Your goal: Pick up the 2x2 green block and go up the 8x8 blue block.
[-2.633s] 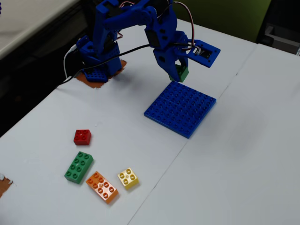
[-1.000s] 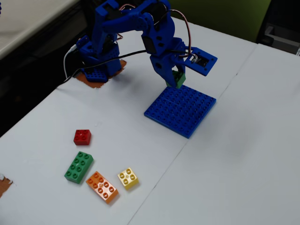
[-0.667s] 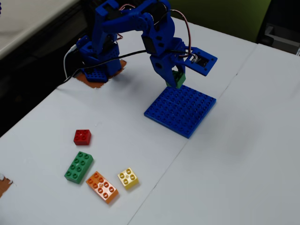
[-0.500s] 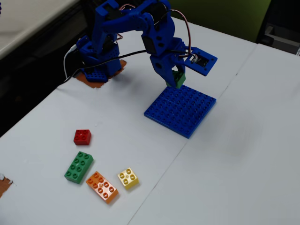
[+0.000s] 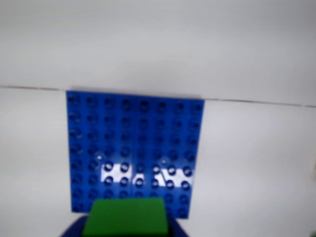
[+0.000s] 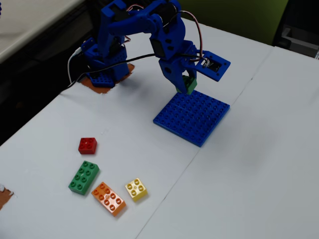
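Since last check, end effector (image 6: pixel 186 84), clamped on small green plastic four-stud brick (image 6: pixel 189 85), dropped toward flat blue studded baseplate's (image 6: pixel 192 115) far edge; release pending.

Fixed view: baseplate (image 6: pixel 192 116) lies flat on the table (image 6: pixel 259 164), frame centre. Small block (image 6: pixel 189 84) sits in the gripper (image 6: pixel 186 85) above the plate's upper-left edge. Arm base (image 6: pixel 102 67) upper left. Four loose bricks lower left: square brick (image 6: pixel 87 145), long brick (image 6: pixel 83 177), another long brick (image 6: pixel 108 198), another square brick (image 6: pixel 135 189).
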